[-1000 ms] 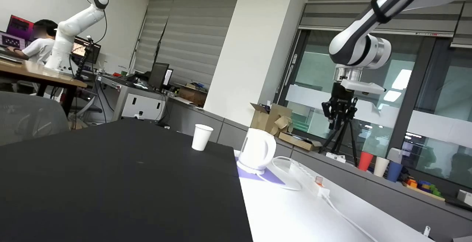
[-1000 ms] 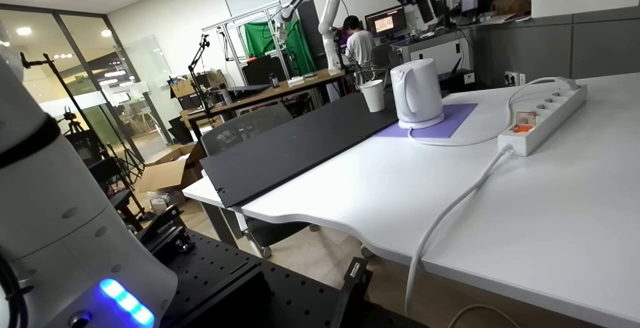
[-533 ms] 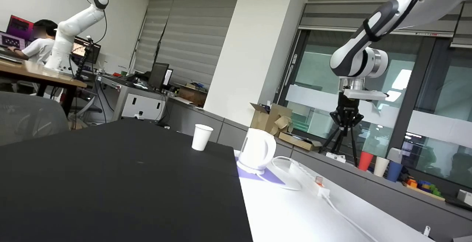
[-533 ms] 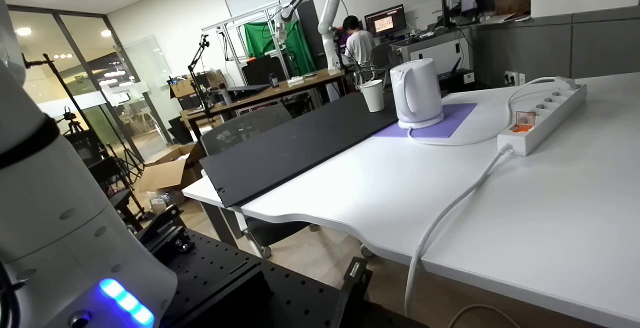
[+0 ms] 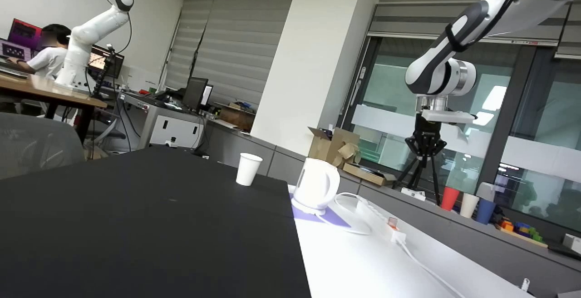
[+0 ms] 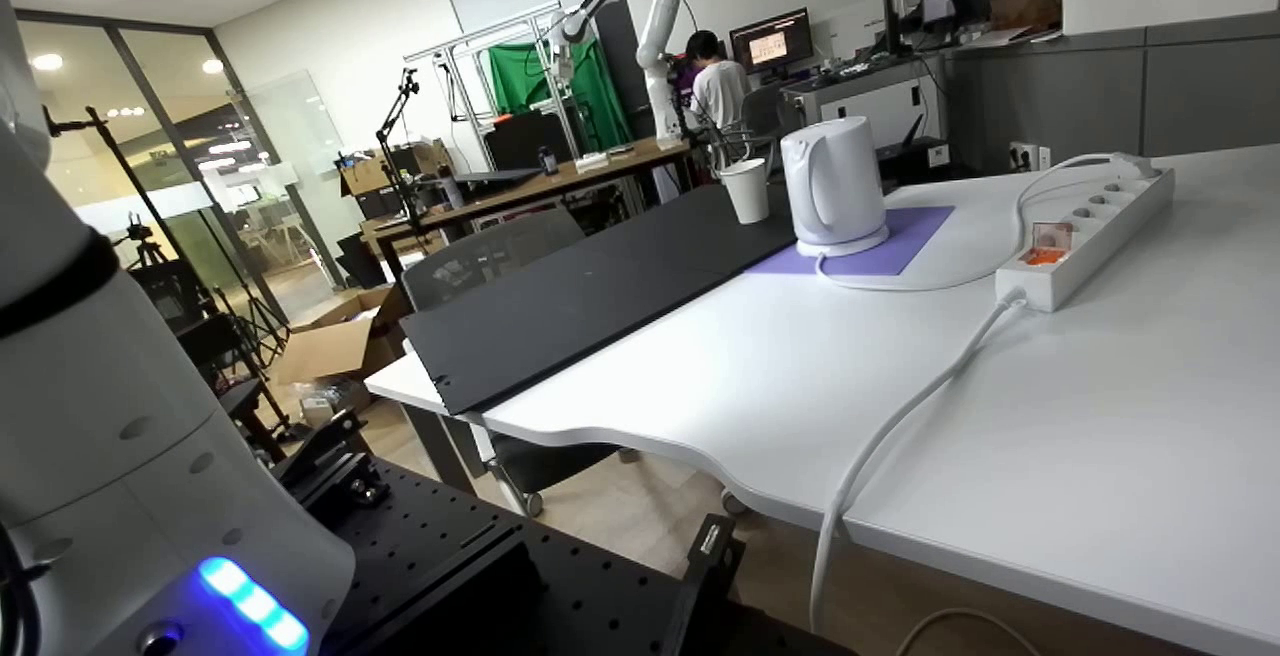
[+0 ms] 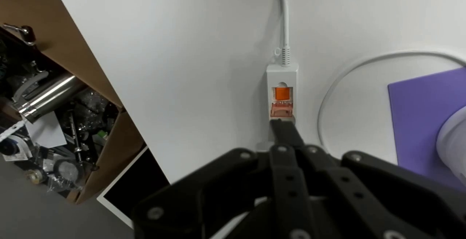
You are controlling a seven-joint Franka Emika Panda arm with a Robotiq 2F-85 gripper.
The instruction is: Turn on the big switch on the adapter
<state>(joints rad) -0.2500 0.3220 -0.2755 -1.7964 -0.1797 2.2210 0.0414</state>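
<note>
Hovering above the adapter (image 6: 1096, 234) with fingers (image 7: 285, 133) pressed together (seemingly empty). Facing the orange switch (image 7: 282, 93), apparently ahead lengthwise, toward the desk edge (image 6: 1000, 572) beneath the cord (image 7: 285, 24).

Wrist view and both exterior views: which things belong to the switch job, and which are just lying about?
Part of the job:
orange switch
open cover
power strip
fingers

Just lying about:
kettle
purple mat
paper cup
red cup
</note>
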